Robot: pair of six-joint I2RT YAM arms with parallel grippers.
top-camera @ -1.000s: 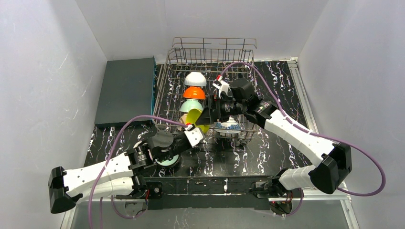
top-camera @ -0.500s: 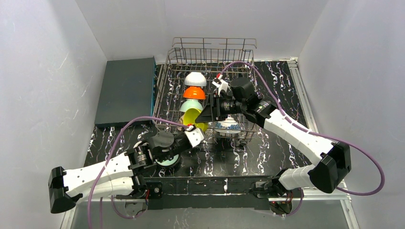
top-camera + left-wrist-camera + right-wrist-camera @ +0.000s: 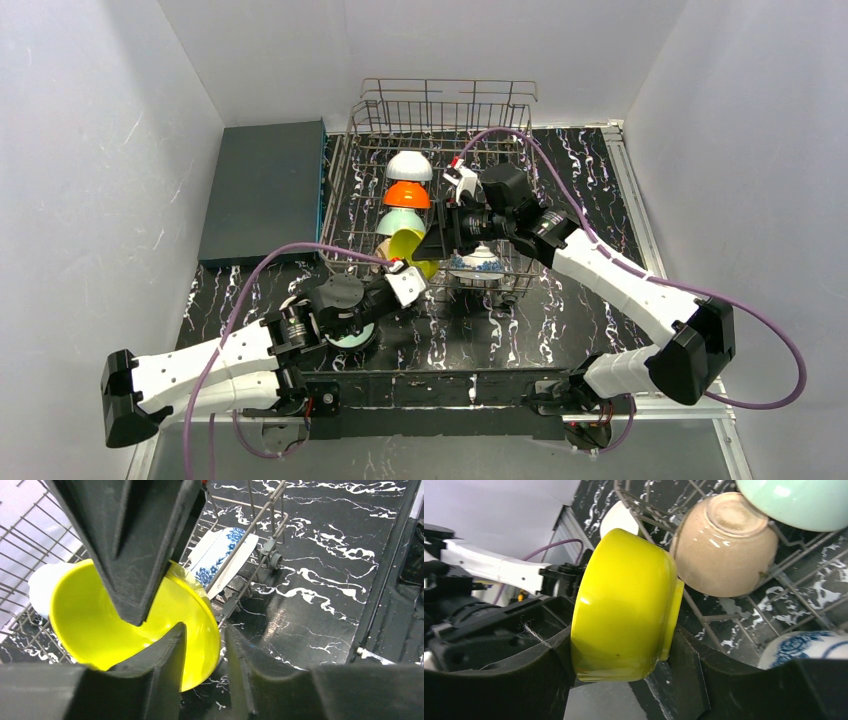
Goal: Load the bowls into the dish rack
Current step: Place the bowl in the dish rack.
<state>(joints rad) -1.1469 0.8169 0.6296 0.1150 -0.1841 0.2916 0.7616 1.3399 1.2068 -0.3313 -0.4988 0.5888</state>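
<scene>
Silver wire dish rack (image 3: pixel 447 103) w/ upright tines is standing at far centre. Four bowls are sitting on edge in a row down its left side: white bowl (image 3: pixel 409 165) farthest, then orange bowl (image 3: pixel 407 194), mint green bowl (image 3: pixel 402 221) and peach-tan bowl (image 3: pixel 724 545), base showing. Blue-and-white bowl (image 3: pixel 475 262) is leaning at near right. Yellow bowl (image 3: pixel 624 605) is hanging tilted, mouth facing near-left, pinched betw. right gripper's (image 3: pixel 624 640) fingers. Pale bowl (image 3: pixel 355 340) is lying outside, near left, partly hidden.

Left arm (image 3: pixel 215 365), right arm (image 3: pixel 620 280): white shells, black joints, black elbow blocks. Purple cable (image 3: pixel 300 245) along each. Fingers (image 3: pixel 499 680) matte black, wedge-shaped, lightly scuffed.
</scene>
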